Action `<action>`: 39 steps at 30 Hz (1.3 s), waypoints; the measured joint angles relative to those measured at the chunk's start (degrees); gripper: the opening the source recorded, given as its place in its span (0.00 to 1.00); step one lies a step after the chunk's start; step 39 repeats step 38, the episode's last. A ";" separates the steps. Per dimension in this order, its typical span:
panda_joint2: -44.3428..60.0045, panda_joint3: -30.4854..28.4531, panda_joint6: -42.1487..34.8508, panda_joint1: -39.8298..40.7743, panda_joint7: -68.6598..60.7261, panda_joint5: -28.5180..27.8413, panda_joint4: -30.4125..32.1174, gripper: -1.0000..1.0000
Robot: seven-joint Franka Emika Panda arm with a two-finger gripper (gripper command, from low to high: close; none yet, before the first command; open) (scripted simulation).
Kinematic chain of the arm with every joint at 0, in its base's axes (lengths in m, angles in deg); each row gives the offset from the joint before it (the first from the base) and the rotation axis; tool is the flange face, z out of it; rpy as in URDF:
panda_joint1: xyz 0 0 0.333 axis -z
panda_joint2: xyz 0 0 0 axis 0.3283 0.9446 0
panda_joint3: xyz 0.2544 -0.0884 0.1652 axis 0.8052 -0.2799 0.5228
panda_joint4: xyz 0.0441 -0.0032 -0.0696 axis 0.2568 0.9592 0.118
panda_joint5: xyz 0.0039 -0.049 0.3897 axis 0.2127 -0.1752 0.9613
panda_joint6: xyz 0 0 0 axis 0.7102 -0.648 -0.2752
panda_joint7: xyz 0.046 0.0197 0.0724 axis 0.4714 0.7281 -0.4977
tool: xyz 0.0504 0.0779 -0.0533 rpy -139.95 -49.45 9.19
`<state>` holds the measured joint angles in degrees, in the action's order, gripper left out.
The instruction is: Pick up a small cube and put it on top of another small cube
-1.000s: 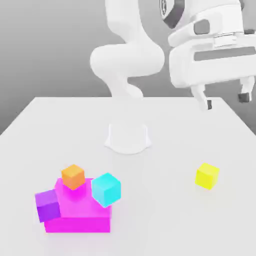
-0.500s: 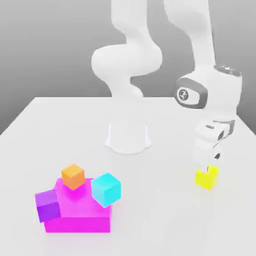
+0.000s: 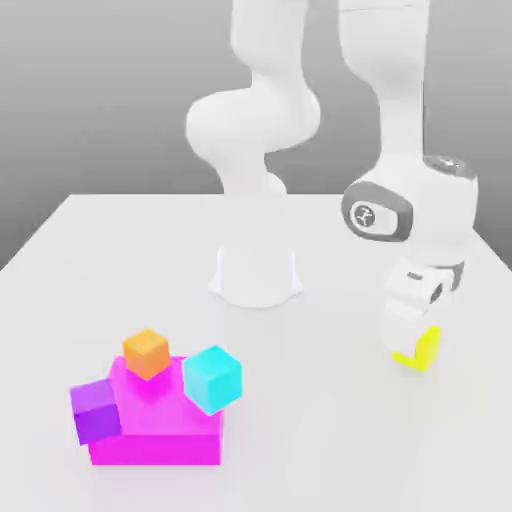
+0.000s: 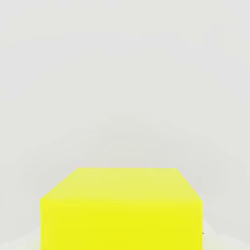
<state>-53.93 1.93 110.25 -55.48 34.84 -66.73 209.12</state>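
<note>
The white table [image 3: 120, 260] stands before a plain grey wall [image 3: 90, 100]. On the exterior view's left lies a magenta block [image 3: 160, 430], with a purple cube [image 3: 96, 410], an orange cube [image 3: 146, 353] and a cyan cube [image 3: 212, 379] on it. On the right, the gripper [image 3: 408, 335] is low over the yellow cube [image 3: 424, 349], covering most of it; whether it is open, I cannot tell.

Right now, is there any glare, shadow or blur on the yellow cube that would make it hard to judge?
In the exterior view, the yellow cube is partly covered by the arm's hand, with only a faint soft shadow on the white table. In the hand view, the yellow cube is evenly lit, top face paler than its front, crisp edges, no glare, cropped at the frame's edge.
</note>
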 joint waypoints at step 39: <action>-17.65 -37.23 -15.79 39.32 -34.99 -8.67 1.10 1.00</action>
